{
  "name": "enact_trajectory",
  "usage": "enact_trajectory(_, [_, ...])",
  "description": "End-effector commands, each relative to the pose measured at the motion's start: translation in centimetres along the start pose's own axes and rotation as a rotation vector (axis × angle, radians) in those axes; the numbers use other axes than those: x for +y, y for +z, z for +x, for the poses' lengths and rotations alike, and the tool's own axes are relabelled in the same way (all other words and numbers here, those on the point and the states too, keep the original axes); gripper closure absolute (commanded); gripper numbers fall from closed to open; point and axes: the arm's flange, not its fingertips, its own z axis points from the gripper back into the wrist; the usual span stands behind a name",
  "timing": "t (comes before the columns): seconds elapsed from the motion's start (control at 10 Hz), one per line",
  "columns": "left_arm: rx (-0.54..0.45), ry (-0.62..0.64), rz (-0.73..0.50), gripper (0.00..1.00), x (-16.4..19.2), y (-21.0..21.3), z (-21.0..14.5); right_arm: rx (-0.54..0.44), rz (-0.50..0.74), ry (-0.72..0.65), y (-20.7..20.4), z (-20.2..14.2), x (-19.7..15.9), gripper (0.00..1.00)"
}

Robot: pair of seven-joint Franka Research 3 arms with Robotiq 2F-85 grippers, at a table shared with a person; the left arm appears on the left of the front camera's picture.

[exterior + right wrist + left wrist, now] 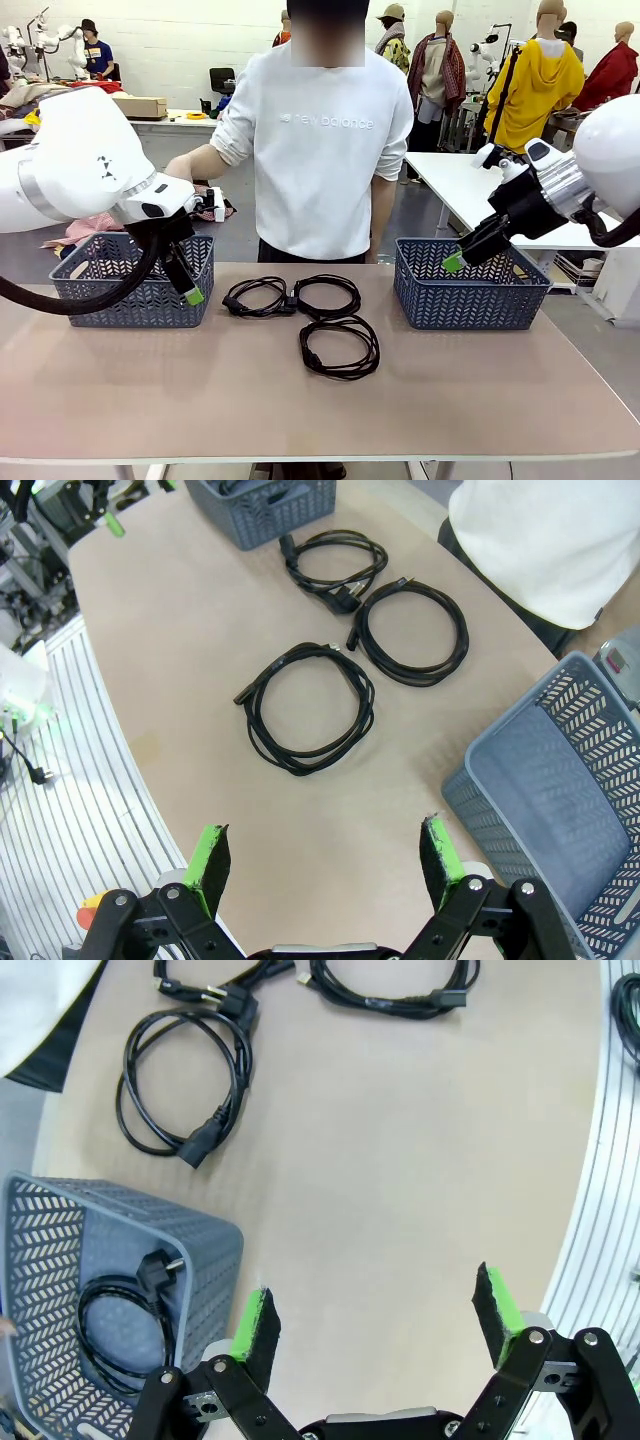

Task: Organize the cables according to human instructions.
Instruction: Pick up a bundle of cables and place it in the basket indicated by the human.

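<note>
Three coiled black cables lie mid-table: a left cable [255,297] [185,1085] [335,565], a middle cable [327,296] [410,635], and a nearer cable [340,347] [310,705]. Another coiled cable [120,1320] rests inside the left basket [120,300] [200,1260]. My left gripper [185,285] [375,1320] hangs open by that basket's right front corner, holding nothing. The right gripper [460,255] [325,860] hovers open over the left end of the right basket [470,300] [570,695], also with nothing in it.
A person in a white sweatshirt [320,140] stands at the far edge, one hand [185,165] behind the left basket. Bare tabletop [320,410] stretches in front of the cables. The right basket's floor looks bare in the right wrist view.
</note>
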Motion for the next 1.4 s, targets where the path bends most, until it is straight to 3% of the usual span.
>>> enact_trajectory(0.0, [0.001, 0.003, 0.006, 0.0, 0.2, 0.1, 0.0, -0.018, 0.014, -0.001, -0.1, 0.0, -0.1, 0.0])
enact_trajectory(1.0, [0.0, 0.0, 0.0, 0.0, 0.0, 0.0, 0.0, -0.018, 0.014, -0.001, -0.1, 0.0, -0.1, 0.0])
enact_trajectory(1.3, [0.13, -0.121, 0.053, 0.0, 0.9, -1.0, 3.6, -0.018, 0.014, -0.001, -0.1, 0.0, -0.1, 0.0])
